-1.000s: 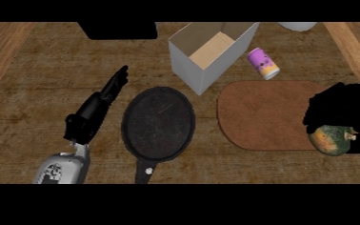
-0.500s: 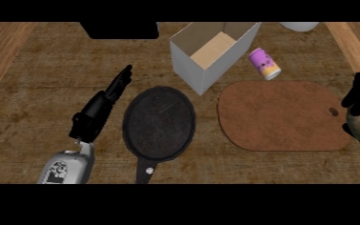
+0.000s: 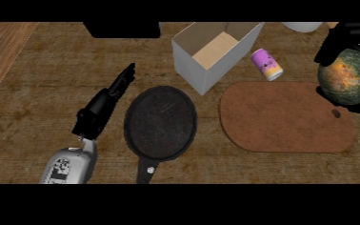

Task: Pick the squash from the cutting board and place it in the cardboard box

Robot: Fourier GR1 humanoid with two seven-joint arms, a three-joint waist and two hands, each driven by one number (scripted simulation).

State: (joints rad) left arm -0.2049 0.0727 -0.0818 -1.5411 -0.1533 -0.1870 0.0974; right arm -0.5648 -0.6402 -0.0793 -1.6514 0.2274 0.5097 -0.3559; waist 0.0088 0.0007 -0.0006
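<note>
A round green and orange squash (image 3: 342,75) hangs at the view's right edge, lifted off the brown cutting board (image 3: 285,117). My right hand (image 3: 337,40) shows as a black shape above it, curled on its top. The open cardboard box (image 3: 213,50) stands at the back centre, left of the squash, its inside bare. My left hand (image 3: 107,101) rests open on the counter at the left, fingers pointing up and away, holding nothing.
A black frying pan (image 3: 160,123) lies between my left hand and the cutting board, handle toward me. A purple can (image 3: 266,64) lies beside the box's right side. A black block (image 3: 122,28) and a white dish (image 3: 302,26) sit at the far edge.
The right hand has lifted the squash off the board's right end and carried it up and away, toward the far right. The left hand has not moved.
</note>
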